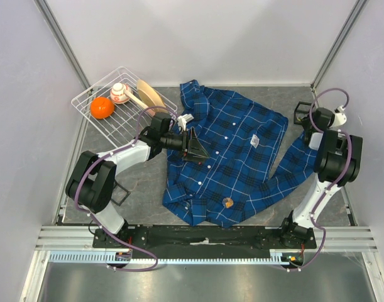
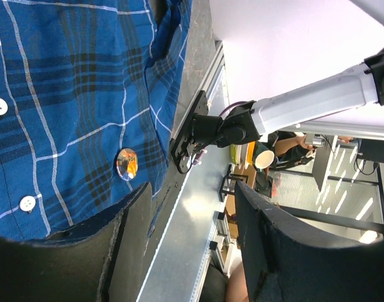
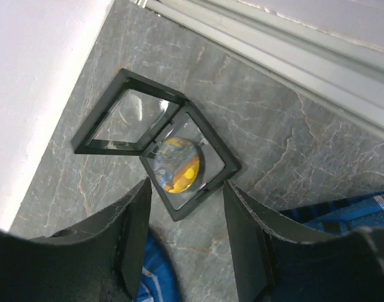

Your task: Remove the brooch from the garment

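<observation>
The right hand (image 3: 185,185) is released, its two fingers spread with nothing between them. It hovers over a small black case (image 3: 126,119) that lies open on the grey tabletop (image 3: 292,145), close to the right wall. A second brooch (image 3: 179,167), round, orange and blue, sits in the base of the case, and the clear lid stands tilted up on its hinge. A bit of blue cloth shows at the lower edge of the right wrist view.

The left hand (image 2: 192,207) is released too, fingers apart and empty. It reaches sideways above the shirt (image 1: 235,145), near the button line. The shirt lies spread out, front up, across the middle of the tabletop, one sleeve trailing toward the right arm. The brooch (image 2: 127,163) is pinned to it, a small shiny disc just beside the row of white buttons, on the chest near the collar. It is well apart from both hands. A white tag (image 1: 255,141) shows lower on the front, toward the hem.

At the far left corner stands a wire rack (image 1: 94,85) holding an orange ball (image 1: 102,107) and some dishes.
</observation>
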